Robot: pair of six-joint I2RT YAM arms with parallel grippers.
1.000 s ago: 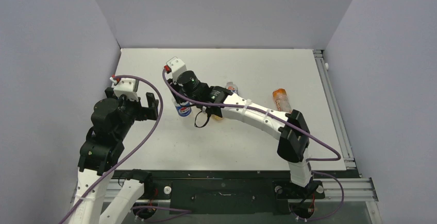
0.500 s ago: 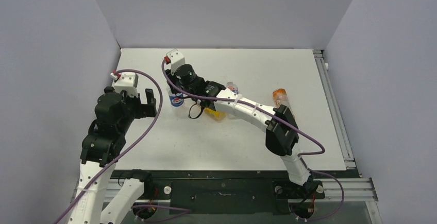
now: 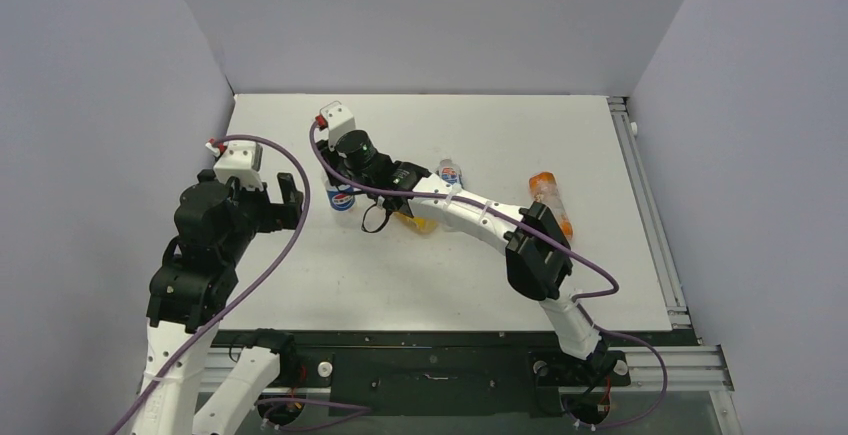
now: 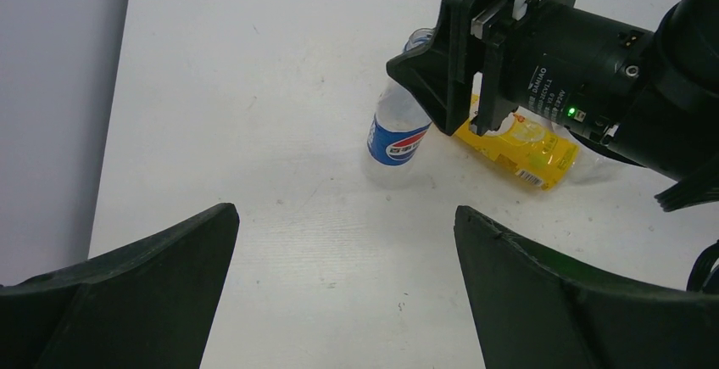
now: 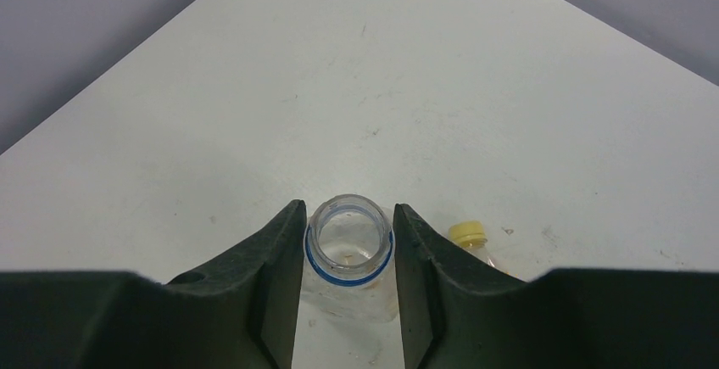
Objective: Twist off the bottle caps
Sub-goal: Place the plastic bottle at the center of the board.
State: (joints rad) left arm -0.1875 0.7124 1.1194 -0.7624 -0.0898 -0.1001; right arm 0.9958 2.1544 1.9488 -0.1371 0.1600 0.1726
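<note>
The clear Pepsi bottle (image 3: 342, 198) stands on the white table, a little left of middle. My right gripper (image 5: 348, 220) is shut on its neck from the side. The bottle's mouth (image 5: 348, 235) is open and bears no cap, only a blue ring below the rim. In the left wrist view the bottle (image 4: 397, 136) leans slightly under the right gripper's fingers (image 4: 434, 81). The yellow juice bottle (image 4: 517, 144) lies just right of it, its yellow cap (image 5: 467, 233) on. My left gripper (image 4: 346, 216) hangs open and empty, left of the Pepsi bottle and apart from it.
Another Pepsi bottle (image 3: 449, 172) stands right of the right wrist. An orange drink bottle (image 3: 548, 195) lies further right. Grey walls close in the table (image 3: 600, 285) on the left, back and right. A purple cable loops by the left arm.
My right gripper has carried the Pepsi bottle a little to the left and away from the arms' bases. The left arm has barely moved, still open.
</note>
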